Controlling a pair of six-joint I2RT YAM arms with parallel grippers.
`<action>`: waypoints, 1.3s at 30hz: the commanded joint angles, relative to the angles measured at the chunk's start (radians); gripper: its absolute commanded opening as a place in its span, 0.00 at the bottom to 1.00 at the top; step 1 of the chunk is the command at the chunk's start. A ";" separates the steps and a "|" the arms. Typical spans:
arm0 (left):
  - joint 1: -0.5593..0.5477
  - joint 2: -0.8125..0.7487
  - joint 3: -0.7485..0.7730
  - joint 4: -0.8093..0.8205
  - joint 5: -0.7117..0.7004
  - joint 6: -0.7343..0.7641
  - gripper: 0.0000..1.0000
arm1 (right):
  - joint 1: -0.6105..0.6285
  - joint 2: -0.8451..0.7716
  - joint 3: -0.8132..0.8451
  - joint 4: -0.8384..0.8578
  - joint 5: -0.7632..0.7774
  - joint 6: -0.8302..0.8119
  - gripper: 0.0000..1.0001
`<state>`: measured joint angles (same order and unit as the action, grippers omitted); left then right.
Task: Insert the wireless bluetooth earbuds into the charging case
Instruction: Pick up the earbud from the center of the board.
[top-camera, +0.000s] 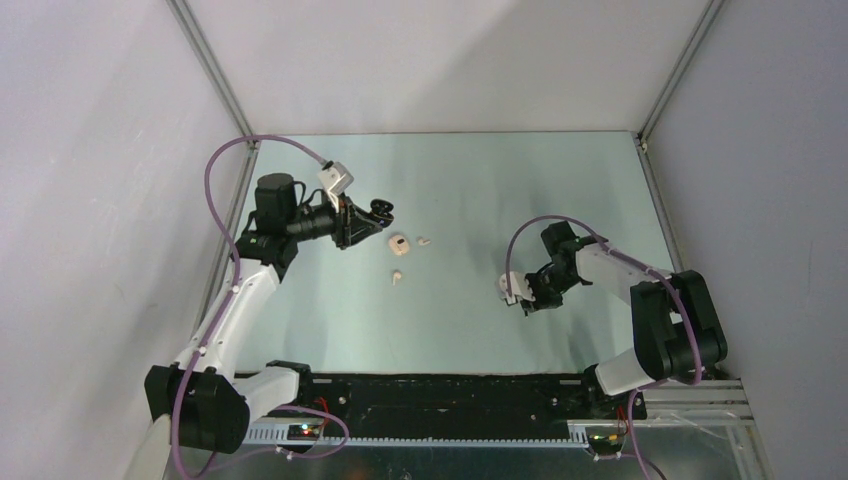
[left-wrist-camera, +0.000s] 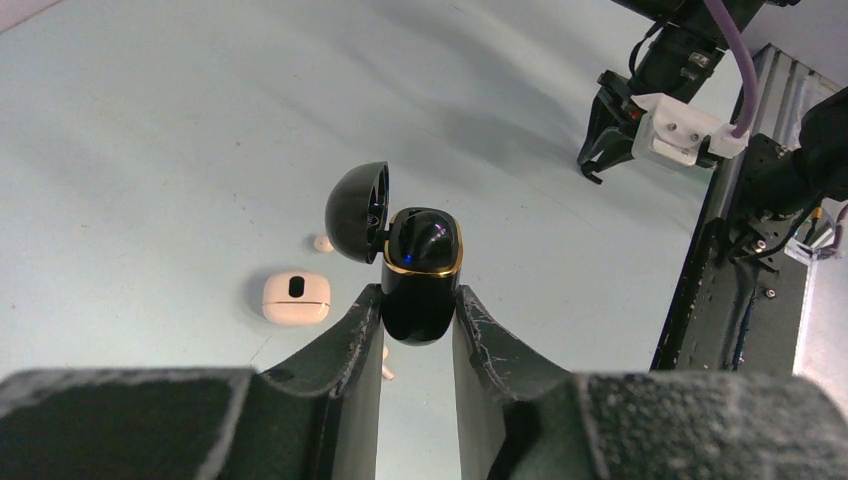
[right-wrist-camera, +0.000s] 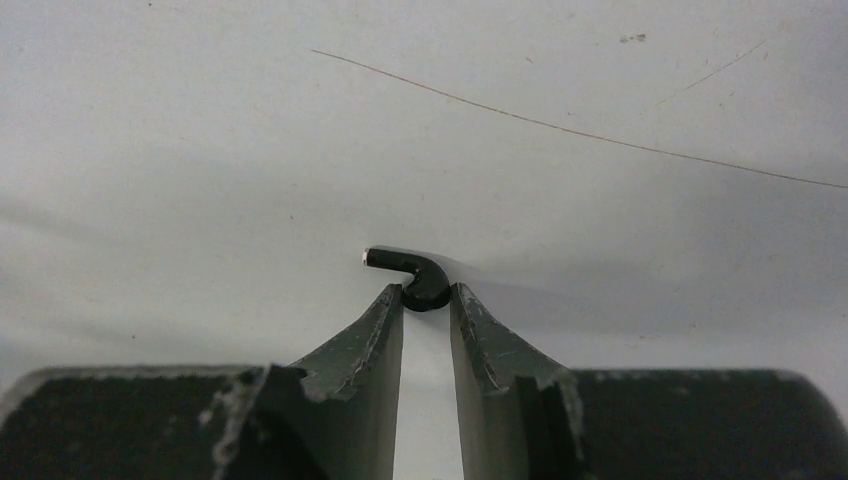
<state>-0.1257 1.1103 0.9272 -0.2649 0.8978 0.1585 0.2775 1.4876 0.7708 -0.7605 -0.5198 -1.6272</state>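
My left gripper (left-wrist-camera: 420, 312) is shut on a glossy black charging case (left-wrist-camera: 421, 275) with a gold rim, held above the table with its lid (left-wrist-camera: 358, 212) swung open. In the top view that gripper (top-camera: 378, 212) is at the back left. A small black hooked earbud (right-wrist-camera: 415, 273) lies on the table, and my right gripper (right-wrist-camera: 427, 298) has both fingertips pressed against its round body. In the top view the right gripper (top-camera: 522, 303) points down at the table right of centre, and the bud is hidden under it.
A closed beige case (left-wrist-camera: 296, 297) with a dark dot lies on the table below the left gripper, also seen in the top view (top-camera: 398, 244). Two tiny pale buds (top-camera: 424, 241) (top-camera: 397, 277) lie beside it. A black rail (top-camera: 450, 395) runs along the near edge.
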 joint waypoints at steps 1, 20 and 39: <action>0.003 -0.028 -0.013 0.012 0.015 0.023 0.00 | 0.019 0.033 -0.004 0.004 0.044 0.015 0.26; -0.011 0.001 -0.012 0.050 0.037 -0.001 0.00 | 0.077 -0.311 0.046 0.024 -0.010 0.219 0.01; -0.203 0.139 -0.072 0.781 -0.014 -0.415 0.00 | 0.591 -0.539 0.158 0.820 0.742 0.424 0.00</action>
<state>-0.3035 1.2518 0.8848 0.2768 0.9211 -0.1589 0.7883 0.9485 0.8948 -0.2031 0.0204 -1.1732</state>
